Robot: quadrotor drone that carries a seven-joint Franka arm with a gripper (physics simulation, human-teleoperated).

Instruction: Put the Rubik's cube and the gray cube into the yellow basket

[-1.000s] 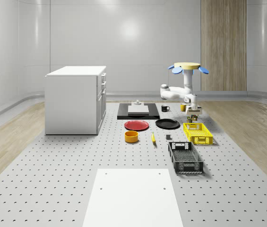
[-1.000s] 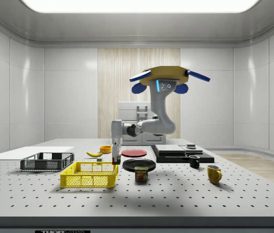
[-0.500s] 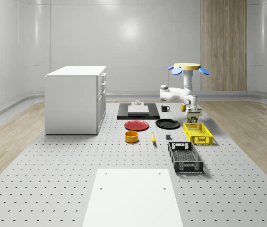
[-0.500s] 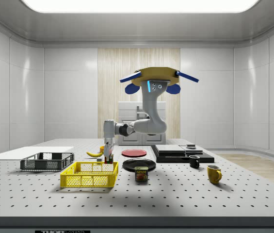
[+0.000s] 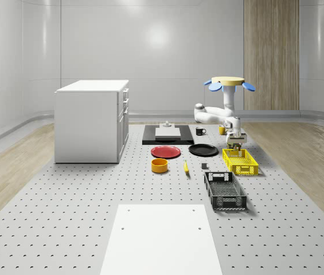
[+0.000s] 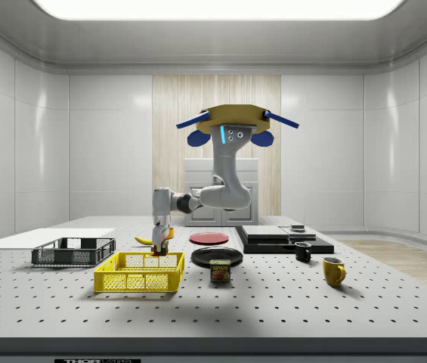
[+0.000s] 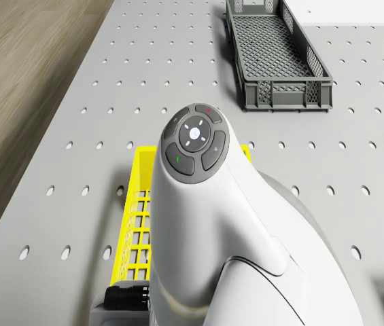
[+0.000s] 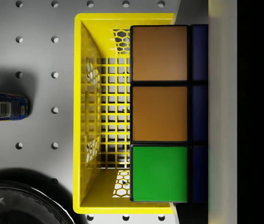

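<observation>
My drone [image 5: 227, 83] hovers above the table behind the yellow basket [image 5: 240, 161], with its arm reaching down. The gripper [image 5: 235, 143] is shut on the Rubik's cube [image 6: 159, 243], which hangs just above the basket's [image 6: 139, 272] far end. In the wrist view the cube [image 8: 160, 114] shows two orange tiles and a green one, with the basket's mesh floor and rim [image 8: 78, 116] below it and a pale finger [image 8: 223, 112] against its side. A small dark gray block [image 5: 204, 167] lies on the table between the banana and the basket.
A dark crate [image 5: 225, 191] lies in front of the basket. A black plate [image 5: 203, 150], red plate [image 5: 166, 152], yellow bowl [image 5: 159, 165] and banana [image 5: 186, 167] sit toward the whole-scene view's left. A can [image 6: 221, 271] and mugs [image 6: 334, 271] stand close by. A white cabinet [image 5: 93, 120] rises farther left.
The drone and arm have shifted toward the side view's left, carrying the Rubik's cube from beside the basket's end to above it. The gripper stays shut.
</observation>
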